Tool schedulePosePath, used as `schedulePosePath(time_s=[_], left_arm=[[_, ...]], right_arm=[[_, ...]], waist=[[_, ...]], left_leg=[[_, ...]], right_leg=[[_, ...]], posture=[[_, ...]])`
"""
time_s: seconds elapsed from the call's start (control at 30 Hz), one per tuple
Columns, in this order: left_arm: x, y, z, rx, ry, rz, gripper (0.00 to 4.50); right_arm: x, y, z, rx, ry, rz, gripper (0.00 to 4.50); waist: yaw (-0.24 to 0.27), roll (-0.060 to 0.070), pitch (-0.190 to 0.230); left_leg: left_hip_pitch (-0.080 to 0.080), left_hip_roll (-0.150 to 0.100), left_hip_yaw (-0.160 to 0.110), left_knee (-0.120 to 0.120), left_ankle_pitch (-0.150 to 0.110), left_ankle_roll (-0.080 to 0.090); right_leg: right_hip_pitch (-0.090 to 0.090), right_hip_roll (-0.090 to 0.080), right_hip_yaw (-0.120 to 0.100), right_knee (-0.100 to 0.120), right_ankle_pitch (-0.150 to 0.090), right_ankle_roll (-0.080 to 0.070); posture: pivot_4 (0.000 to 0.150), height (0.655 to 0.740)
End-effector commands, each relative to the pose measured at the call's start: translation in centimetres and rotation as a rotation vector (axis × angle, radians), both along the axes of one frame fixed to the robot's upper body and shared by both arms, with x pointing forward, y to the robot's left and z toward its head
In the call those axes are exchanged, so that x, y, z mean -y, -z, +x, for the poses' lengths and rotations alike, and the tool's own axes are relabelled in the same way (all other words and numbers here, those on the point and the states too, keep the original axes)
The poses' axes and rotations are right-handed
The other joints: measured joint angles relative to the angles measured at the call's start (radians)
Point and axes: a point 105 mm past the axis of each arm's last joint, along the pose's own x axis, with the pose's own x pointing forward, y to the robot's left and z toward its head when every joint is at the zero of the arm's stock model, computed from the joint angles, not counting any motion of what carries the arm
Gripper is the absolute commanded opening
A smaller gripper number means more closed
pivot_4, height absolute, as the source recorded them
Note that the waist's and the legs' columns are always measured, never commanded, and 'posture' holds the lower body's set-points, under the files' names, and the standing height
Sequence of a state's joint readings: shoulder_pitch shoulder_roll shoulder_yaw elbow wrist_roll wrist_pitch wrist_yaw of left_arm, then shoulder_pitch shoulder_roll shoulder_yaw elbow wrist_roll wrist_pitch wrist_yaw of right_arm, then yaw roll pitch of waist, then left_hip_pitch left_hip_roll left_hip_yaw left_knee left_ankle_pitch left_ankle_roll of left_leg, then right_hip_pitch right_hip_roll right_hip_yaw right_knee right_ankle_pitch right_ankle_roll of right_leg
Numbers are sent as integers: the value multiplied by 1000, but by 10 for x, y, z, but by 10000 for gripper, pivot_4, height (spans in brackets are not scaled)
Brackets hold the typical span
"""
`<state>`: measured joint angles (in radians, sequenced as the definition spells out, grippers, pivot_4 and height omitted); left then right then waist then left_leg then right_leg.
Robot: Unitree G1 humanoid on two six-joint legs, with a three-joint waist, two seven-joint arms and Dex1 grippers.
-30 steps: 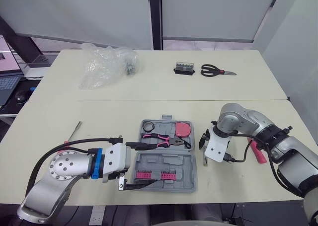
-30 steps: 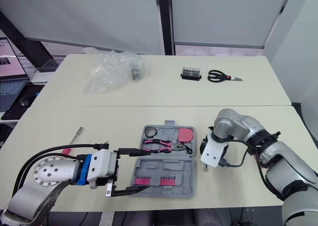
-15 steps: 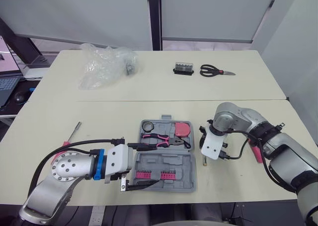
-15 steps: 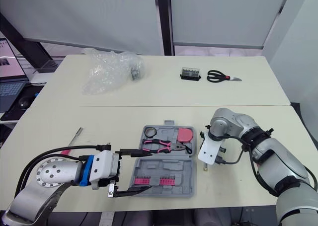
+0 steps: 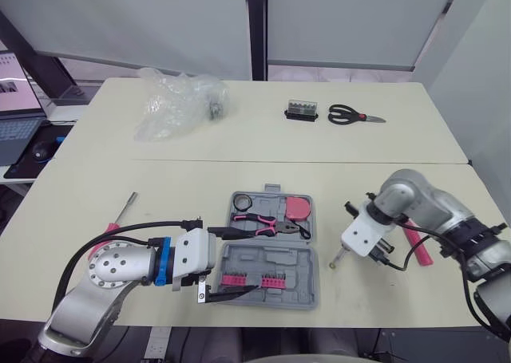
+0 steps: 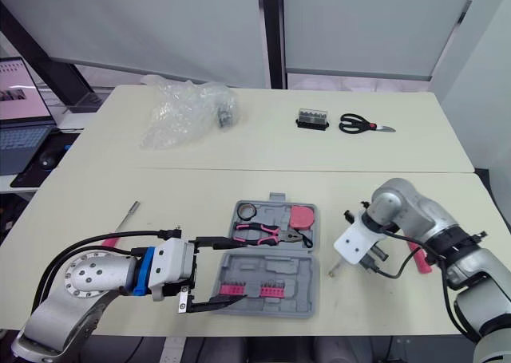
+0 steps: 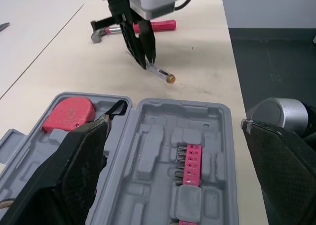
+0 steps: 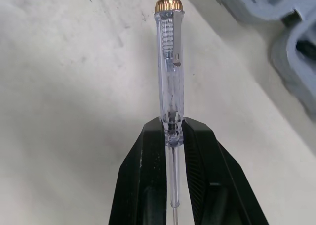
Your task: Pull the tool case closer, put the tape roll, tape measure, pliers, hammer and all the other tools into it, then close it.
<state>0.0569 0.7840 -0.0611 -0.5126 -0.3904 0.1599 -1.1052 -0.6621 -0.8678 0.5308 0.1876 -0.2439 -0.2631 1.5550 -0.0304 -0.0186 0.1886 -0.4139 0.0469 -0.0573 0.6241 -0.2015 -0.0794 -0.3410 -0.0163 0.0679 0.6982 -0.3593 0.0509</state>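
Note:
The grey tool case (image 5: 275,295) lies open at the table's front middle. In it are pink-handled pliers (image 5: 259,222), a red tape measure (image 5: 298,207), a black tape roll (image 5: 240,202) and pink bits (image 5: 251,280). My left gripper (image 5: 238,263) stands open, its fingers either side of the case's left end. To the right of the case, my right gripper (image 8: 170,128) is shut on the shaft of a clear tester screwdriver (image 8: 168,62), whose brass cap points to the front left. The pink-handled hammer (image 5: 415,245) lies just right of that arm.
A small screwdriver (image 5: 121,211) lies at the front left. Black scissors (image 5: 353,115) and a small bit box (image 5: 301,110) sit on the far table, with a crumpled plastic bag (image 5: 176,101) to their left. A laptop (image 5: 16,116) stands beyond the left edge.
My right gripper has shut on the clear tester screwdriver and drawn a little to the right, away from the case. The left arm has stayed put. The camera has shifted slightly.

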Motion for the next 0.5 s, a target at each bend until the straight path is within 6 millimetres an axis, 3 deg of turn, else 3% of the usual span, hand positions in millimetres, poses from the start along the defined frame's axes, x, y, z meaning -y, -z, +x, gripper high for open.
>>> schedulePosePath(time_s=[0.03, 0.2, 0.33, 0.5], left_arm=[[4, -6, -1, 35, 25, -23, 45000], [9, -7, 3, 59, 28, -40, 45000], [11, -8, 5, 78, 29, -36, 45000], [15, -9, 7, 94, 29, -41, 45000]], right_arm=[[10, -14, -12, -96, 266, 89, 2573], [20, -17, -30, -273, 813, 259, 2571], [18, -13, -34, -312, 1087, 376, 2570], [20, -1, -22, -202, 1346, 505, 2570]], waist=[[1, 0, 0], [1, 0, 0], [-3, 0, 0], [-1, 0, 0]], left_leg=[[0, 0, 0, 0, 0, 0], [-1, 0, 0, 0, 0, 0], [0, 0, 0, 0, 0, 0], [-2, 0, 0, 0, 0, 0]], right_leg=[[0, 0, 0, 0, 0, 0], [0, 0, 0, 0, 0, 0], [-1, 2, 1, 0, 0, 0], [-2, 2, 1, -1, 0, 0]], posture=[[1500, 7400], [1500, 7400], [1500, 7400], [1500, 7400]])
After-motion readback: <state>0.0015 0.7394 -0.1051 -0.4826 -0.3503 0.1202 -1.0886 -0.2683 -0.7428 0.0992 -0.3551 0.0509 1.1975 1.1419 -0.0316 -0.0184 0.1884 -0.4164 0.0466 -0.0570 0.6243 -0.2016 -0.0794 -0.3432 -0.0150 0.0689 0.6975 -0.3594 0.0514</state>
